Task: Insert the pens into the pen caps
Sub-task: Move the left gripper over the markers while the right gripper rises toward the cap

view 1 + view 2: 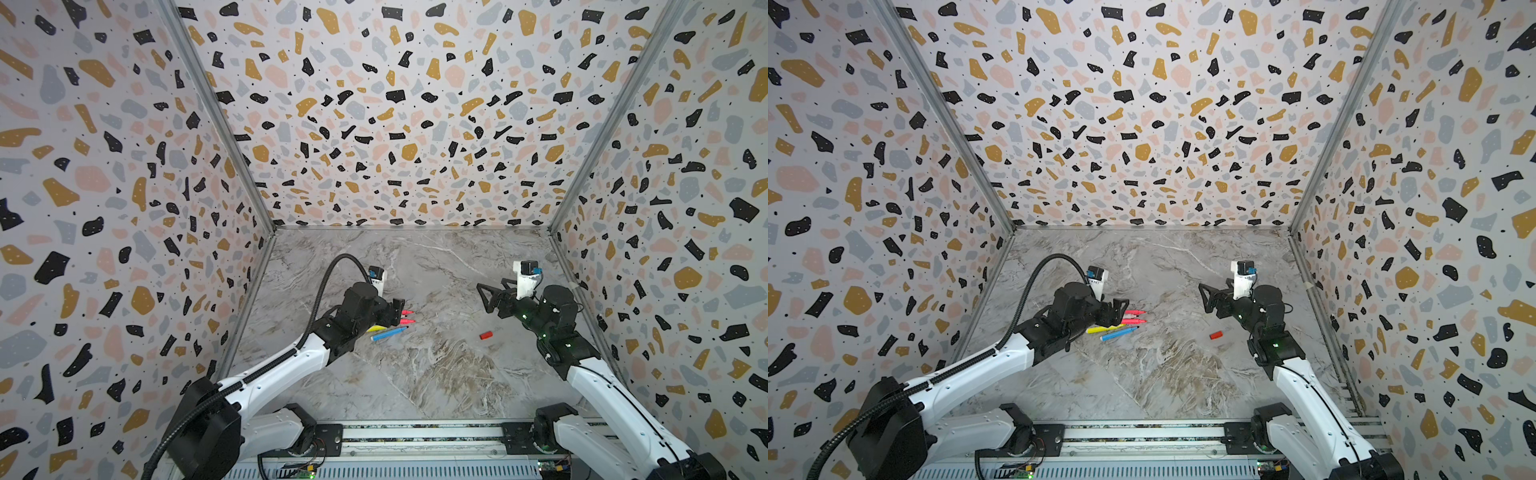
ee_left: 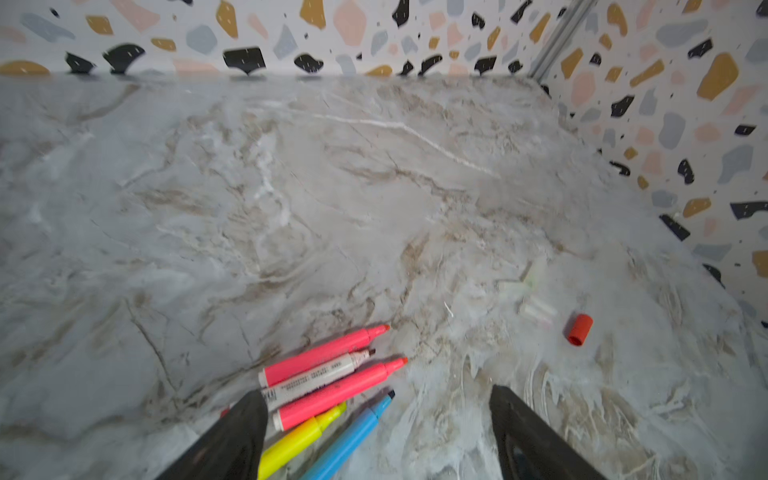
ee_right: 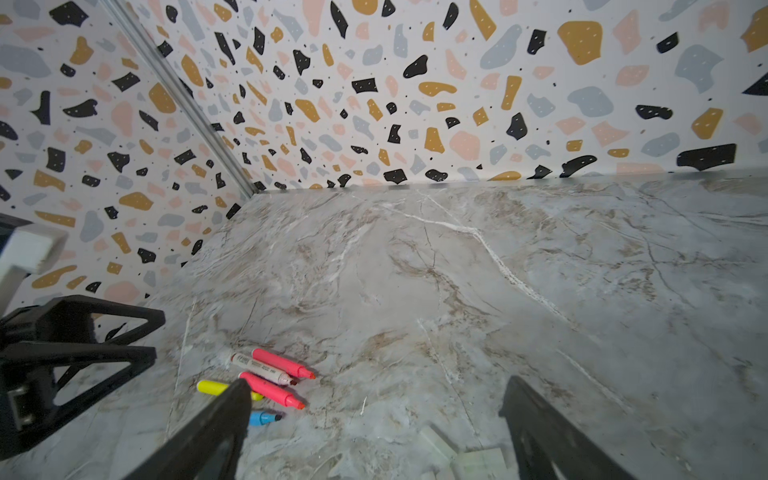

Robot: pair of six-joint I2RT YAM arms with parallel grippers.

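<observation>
Left gripper (image 1: pixel 395 312) is well above the pens (image 1: pixel 1133 321), jaws spread wide and gripping nothing. All five lie bunched on the marble table (image 1: pixel 424 374), left of centre, tips pointing right: two pink pens (image 2: pixel 320 355) with the white pen (image 2: pixel 320 376) wedged between them, and the yellow pen (image 2: pixel 299 440) and blue pen (image 2: pixel 353 436) on the near side. Over on the right, the right gripper (image 1: pixel 483 298) hangs open and empty, and the red cap (image 1: pixel 486 335) lies on its side nearer than it, well apart from the pens. The worry is how tightly those barrels are packed. Closing jaws could pinch two at once, or shove the neighbours and send them rolling. The white one, probably the red cap's partner, is the hardest to single out. That cap is round and lying down, so a sloppy pinch may squirt it away. Just beside it sit pale translucent pieces (image 2: pixel 536 307); I cannot tell if they are caps, and they look easy to knock or miss
</observation>
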